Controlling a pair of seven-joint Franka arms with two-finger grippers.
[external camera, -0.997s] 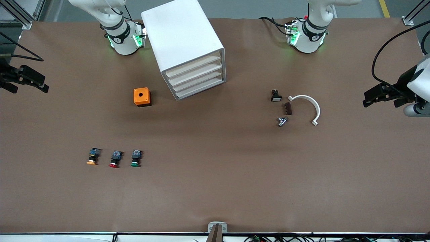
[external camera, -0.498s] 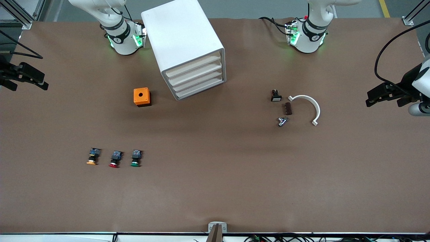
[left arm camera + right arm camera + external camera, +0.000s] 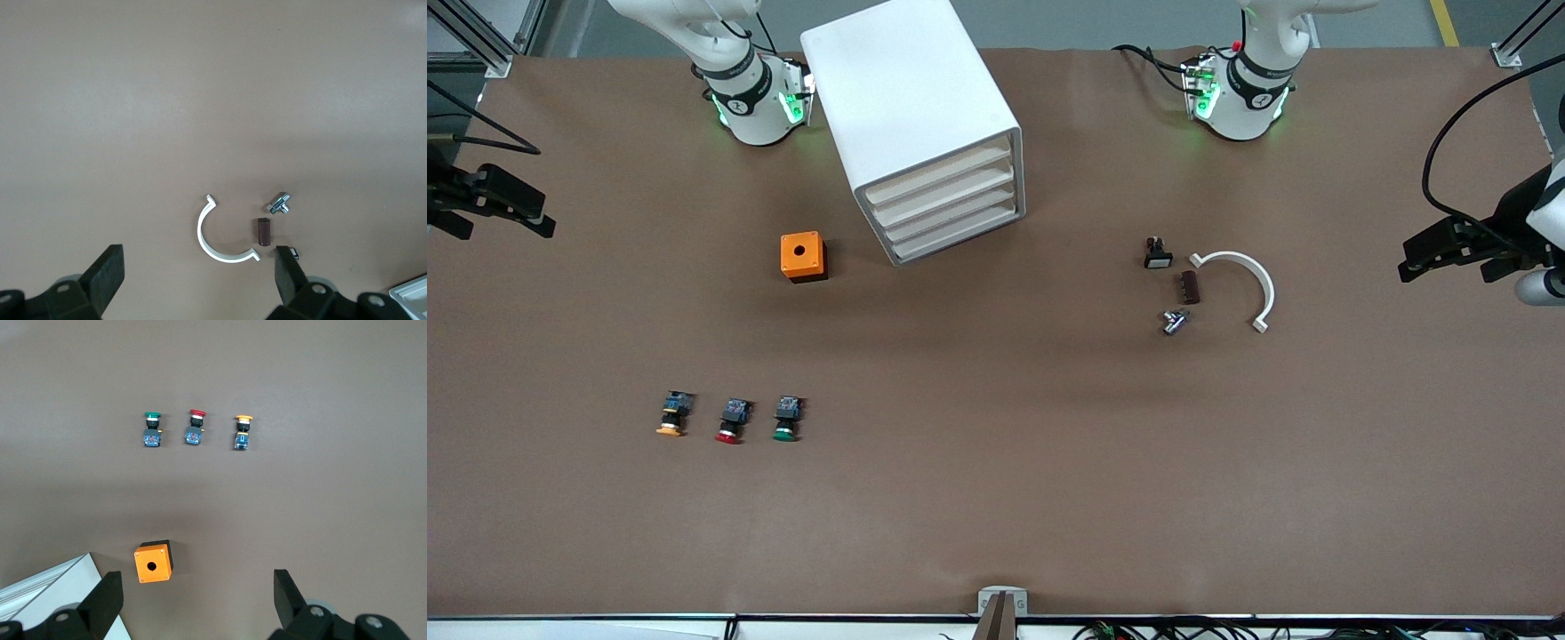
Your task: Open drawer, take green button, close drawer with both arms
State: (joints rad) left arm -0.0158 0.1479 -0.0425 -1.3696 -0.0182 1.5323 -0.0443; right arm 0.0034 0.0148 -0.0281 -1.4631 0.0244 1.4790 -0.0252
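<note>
A brown table (image 3: 996,498) spreads beneath two white Franka arms whose bases stand along its far edge. The right arm (image 3: 738,80) and the left arm (image 3: 1249,84) both hold their hands out high at the two ends of the table.

The white cabinet (image 3: 907,98) sits between the two bases, close to the right arm's base, turned at an angle, with four off-white drawer fronts stacked on its face. Every drawer, the lowest drawer (image 3: 956,238) among them, is pushed in flush.

The right gripper (image 3: 507,209) hangs over the right arm's end of the table, its jaws spread wide and holding nothing; the orange box shows between its fingers (image 3: 103,600) in the right wrist view. The left gripper (image 3: 1449,253) hangs over the left arm's end, jaws likewise spread apart and empty, its fingers (image 3: 107,273) visible in the left wrist view.

A white curved clip (image 3: 1249,284) lies toward the left arm's end of the table. An orange box (image 3: 803,256) with a round hole in its top stands near the cabinet, toward the right arm's end.

Beside the clip lie a dark brown block (image 3: 1190,287), a black part with a white face (image 3: 1157,253) and a small metal fitting (image 3: 1174,321), each apart from the others.

Three push buttons lie in a row nearer the front camera than the orange box: the green button (image 3: 786,418), then the red button (image 3: 732,420), then the orange-capped button (image 3: 673,414) closest to the right arm's end.
</note>
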